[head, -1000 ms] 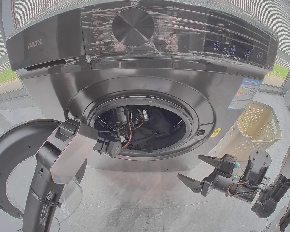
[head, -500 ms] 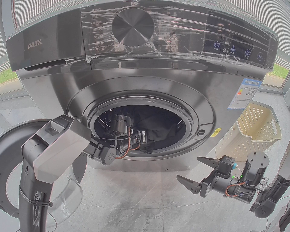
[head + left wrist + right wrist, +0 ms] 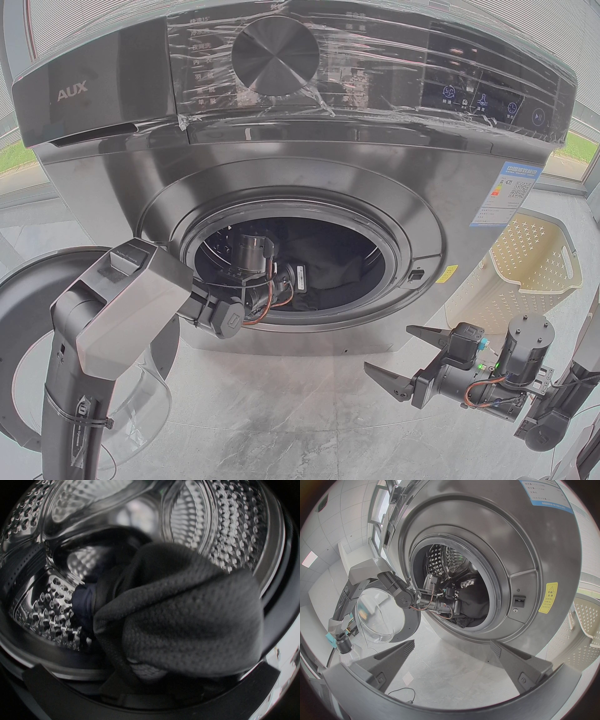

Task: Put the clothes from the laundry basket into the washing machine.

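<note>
I see the grey tiled floor [image 3: 281, 406] carrying the washer [image 3: 300, 169], with the basket [image 3: 537, 269] just beside it on my right.

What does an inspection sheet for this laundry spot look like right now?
Surface: grey tiled floor.
Job's things: washing machine, door swung open; dark clothes in the drum; laundry basket at its right.
Clutter: nothing seen.
Grippers: left gripper inside the drum at the clothes; right gripper open, above the floor.
Cables: orange wires behind each gripper; thin cable on the floor.
Surroundings: white tiled ceiling, window.
</note>
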You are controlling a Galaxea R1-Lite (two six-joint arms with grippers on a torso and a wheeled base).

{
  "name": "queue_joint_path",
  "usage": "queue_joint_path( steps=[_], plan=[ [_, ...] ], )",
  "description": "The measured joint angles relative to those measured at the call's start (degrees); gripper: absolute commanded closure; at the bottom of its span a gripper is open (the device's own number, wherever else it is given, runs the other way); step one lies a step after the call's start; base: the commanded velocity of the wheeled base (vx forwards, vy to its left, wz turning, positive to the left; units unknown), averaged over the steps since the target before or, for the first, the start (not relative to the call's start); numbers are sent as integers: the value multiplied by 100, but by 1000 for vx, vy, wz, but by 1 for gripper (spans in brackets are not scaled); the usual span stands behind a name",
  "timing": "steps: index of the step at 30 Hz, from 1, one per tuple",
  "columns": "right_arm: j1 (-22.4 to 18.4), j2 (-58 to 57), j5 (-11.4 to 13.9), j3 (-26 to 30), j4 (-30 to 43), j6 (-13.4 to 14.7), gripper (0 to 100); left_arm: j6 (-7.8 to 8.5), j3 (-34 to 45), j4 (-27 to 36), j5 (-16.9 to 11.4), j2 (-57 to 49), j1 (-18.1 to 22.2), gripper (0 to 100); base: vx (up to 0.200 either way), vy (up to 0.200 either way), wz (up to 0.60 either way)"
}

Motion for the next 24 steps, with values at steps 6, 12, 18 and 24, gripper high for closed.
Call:
queue_joint_path(
  steps=[6, 12, 18, 24],
  plan=[
    [0, -2, 0, -11, 0, 0, 0, -301, -741, -424, 335, 226, 69, 100, 0, 0, 0],
    [0, -2, -2, -22, 0, 0, 0, -340, -1279, -677, 532, 422, 172, 100, 0, 0, 0],
    [0, -2, 0, -22, -2, -2, 0, -349, -1882, -972, 685, 684, 207, 100, 0, 0, 0],
    [0, -2, 0, -18, -2, -2, 0, -373, -1718, -1012, 705, 769, 146, 0, 0, 0, 0]
  ],
)
